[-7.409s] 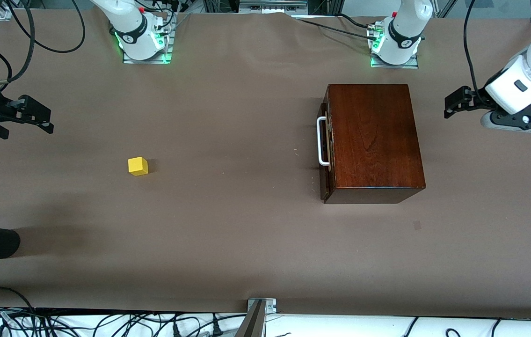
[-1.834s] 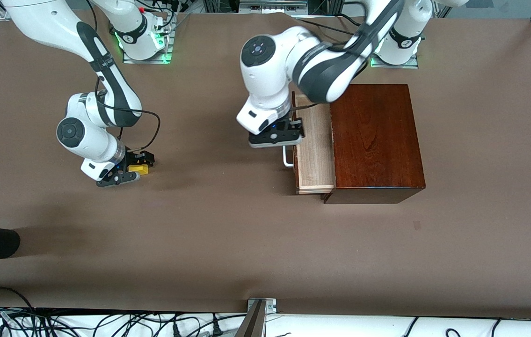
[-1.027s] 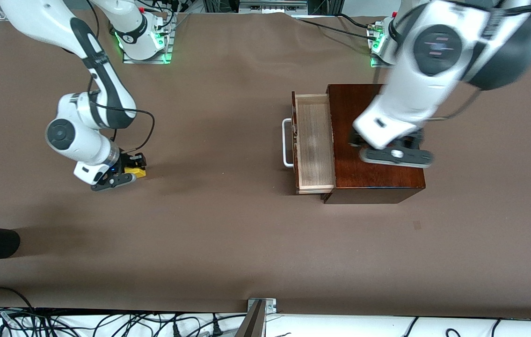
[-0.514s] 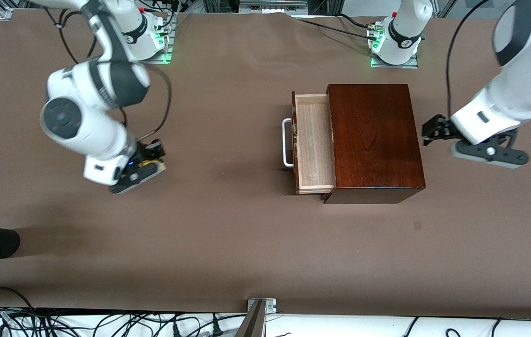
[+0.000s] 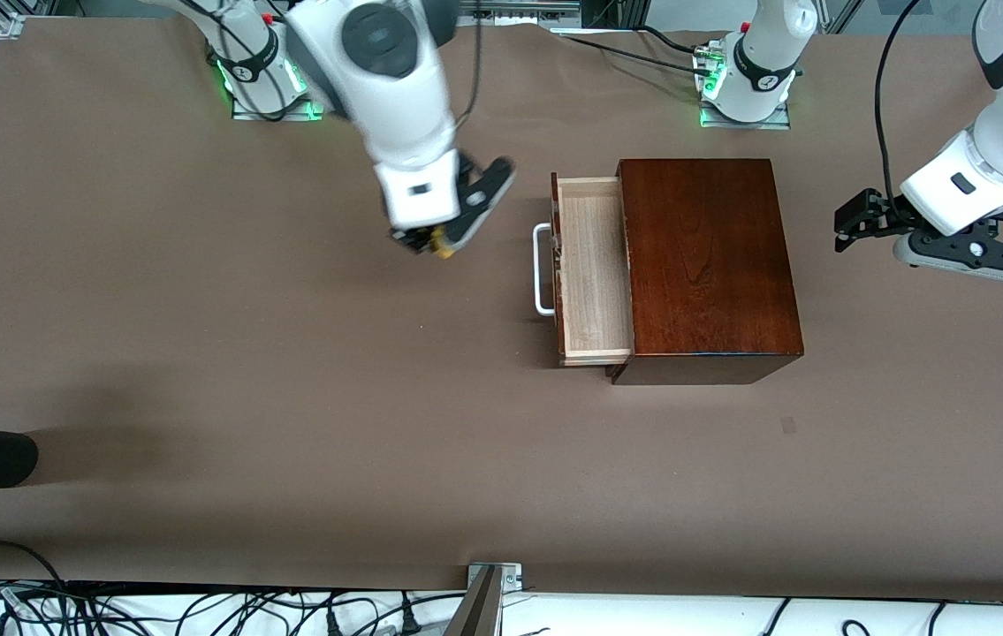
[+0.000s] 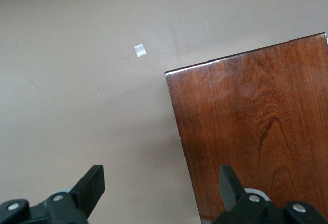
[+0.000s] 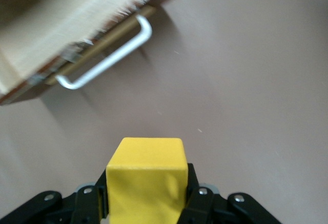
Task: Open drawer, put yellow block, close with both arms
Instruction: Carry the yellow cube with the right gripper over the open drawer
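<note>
Drawer (image 5: 591,269) open (handle at its 9 o'clock side). Right tool (image 5: 437,240) clamps the yellow block (image 7: 145,180) above the bench (image 5: 289,397), beside the handle. Left tool (image 6: 160,190), spread wide and empty, waits over the box's edge. Remaining: deposit, close.

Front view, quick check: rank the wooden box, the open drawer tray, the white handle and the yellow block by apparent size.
1. Wooden box
2. Drawer tray
3. White handle
4. Yellow block, mostly hidden in the right claw and raised nearer the camera, yet clearly smallest.
</note>
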### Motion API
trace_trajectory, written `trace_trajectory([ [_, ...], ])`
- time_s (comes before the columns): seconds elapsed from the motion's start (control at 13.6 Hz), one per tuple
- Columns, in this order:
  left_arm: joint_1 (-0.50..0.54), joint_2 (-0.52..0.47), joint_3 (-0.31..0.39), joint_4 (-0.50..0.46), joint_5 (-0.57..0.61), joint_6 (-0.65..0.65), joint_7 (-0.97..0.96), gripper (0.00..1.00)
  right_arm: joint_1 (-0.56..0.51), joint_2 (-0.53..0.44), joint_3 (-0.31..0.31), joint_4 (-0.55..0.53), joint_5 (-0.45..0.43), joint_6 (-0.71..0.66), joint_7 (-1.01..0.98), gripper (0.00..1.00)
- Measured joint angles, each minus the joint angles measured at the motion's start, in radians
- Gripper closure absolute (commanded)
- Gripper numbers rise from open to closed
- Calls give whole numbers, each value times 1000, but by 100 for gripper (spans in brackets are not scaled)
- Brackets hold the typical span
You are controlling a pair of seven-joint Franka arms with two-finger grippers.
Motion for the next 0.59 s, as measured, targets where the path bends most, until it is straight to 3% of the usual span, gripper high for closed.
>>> trace_trajectory([
  [0.59,3,0,-3,-1,0,-4,30,0,271,310,10,273,-15,23,-97,100],
])
